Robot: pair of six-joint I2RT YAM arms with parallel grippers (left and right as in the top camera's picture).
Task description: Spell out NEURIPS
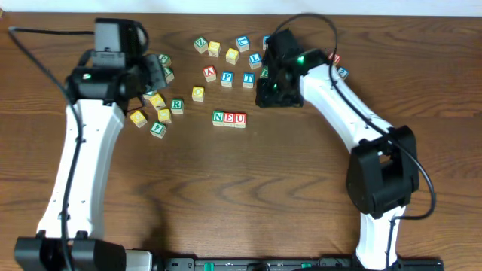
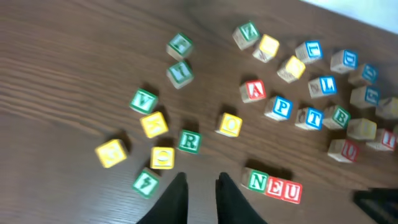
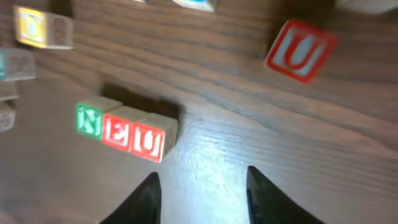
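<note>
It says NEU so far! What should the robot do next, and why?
Probably the left gripper should move forward and down onto the green R block, just ahead of its open jaws. The NEU row needs R next, and that block lies loose on the left arm's side.

wood table (image 1: 248,188) | NEU row (image 1: 229,118) | loose letter blocks (image 1: 227,77) | some faces seemingly unreadable

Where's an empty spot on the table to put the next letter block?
Bare wood lies right of the NEU row, before the right arm, and all below the row, across to the left arm. Crowded: loose blocks above the row and the cluster by the R block.
</note>
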